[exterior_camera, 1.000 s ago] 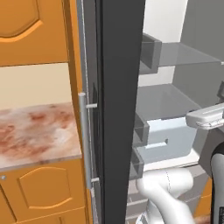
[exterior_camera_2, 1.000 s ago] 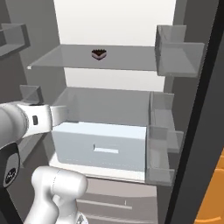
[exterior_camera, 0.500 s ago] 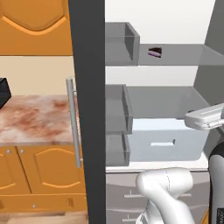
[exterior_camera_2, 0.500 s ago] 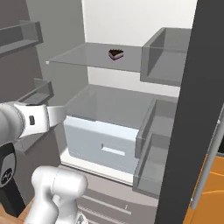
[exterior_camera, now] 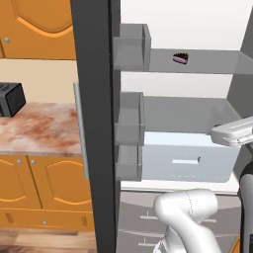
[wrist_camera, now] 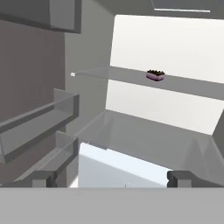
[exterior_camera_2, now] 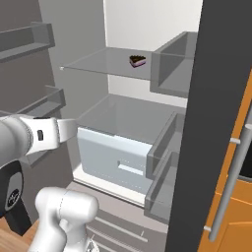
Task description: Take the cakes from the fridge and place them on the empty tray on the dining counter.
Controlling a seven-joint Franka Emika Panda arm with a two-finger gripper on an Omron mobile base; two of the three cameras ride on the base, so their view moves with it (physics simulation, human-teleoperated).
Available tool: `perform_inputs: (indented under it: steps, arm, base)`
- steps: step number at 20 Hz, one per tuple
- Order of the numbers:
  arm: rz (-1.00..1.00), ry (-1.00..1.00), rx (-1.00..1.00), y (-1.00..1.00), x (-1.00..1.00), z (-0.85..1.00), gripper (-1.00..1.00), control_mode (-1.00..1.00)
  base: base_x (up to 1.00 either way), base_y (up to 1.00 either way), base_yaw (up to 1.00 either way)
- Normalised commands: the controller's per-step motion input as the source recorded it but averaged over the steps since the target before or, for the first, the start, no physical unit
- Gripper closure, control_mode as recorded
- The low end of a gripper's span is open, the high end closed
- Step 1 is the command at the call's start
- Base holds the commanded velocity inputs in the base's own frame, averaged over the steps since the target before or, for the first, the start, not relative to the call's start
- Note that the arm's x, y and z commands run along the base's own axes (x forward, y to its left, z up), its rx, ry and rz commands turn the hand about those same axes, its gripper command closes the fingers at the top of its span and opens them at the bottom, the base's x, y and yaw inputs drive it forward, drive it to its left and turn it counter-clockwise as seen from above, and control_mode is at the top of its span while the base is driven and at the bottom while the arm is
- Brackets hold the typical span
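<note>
Facing the open fridge (exterior_camera_2: 123, 29), the tool (wrist_camera: 113, 178) has its two dark fingertips (wrist_camera: 43, 178) spread as wide apart as they go, with nothing between them and nothing touching them; it is released and carries no load. Seen from the hand, the tips rise at the bottom of the picture, below the level of the glass shelf (wrist_camera: 192, 85) and pointing into the white interior.

One chocolate cake slice (wrist_camera: 155, 75) with a pink layer sits alone on that glass shelf (exterior_camera_2: 98, 64), towards the back; it shows as a small dark wedge in the left base view (exterior_camera: 180, 58) and in the right base view (exterior_camera_2: 137, 61). It lies well apart from the tool, higher up and deeper in.

Below the shelf is a pale crisper drawer (exterior_camera: 185, 160) with a slot handle. Clear door bins (exterior_camera: 131, 47) hang on the opened doors at either side. Left of the fridge, a toaster (exterior_camera: 11, 99) stands on a mottled reddish worktop (exterior_camera: 39, 131) over orange cabinets (exterior_camera: 42, 183).
</note>
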Motion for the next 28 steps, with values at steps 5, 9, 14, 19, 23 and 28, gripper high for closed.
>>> perform_inputs:
  steps: [5,9,14,19,23,28]
  arm:
    - [0.0,0.0,0.0,0.0,0.0,0.0,-1.0,1.0]
    - [0.0,0.0,0.0,0.0,0.0,0.0,-1.0,1.0]
    - [0.0,0.0,0.0,0.0,0.0,0.0,-1.0,1.0]
    - [-0.01,0.02,0.0,-0.02,0.06,0.0,-1.0,-1.0]
    - [-0.09,0.11,0.0,-0.06,0.18,0.34,-1.0,-1.0]
    - [-0.13,0.11,0.0,-0.11,0.24,0.54,-1.0,-1.0]
  base:
    - [1.0,0.0,0.0]
    - [1.0,-0.22,0.0]
    - [0.32,-0.01,0.0]
    - [0.06,0.0,0.0]
    - [0.0,0.0,0.0]
    - [0.0,0.0,0.0]
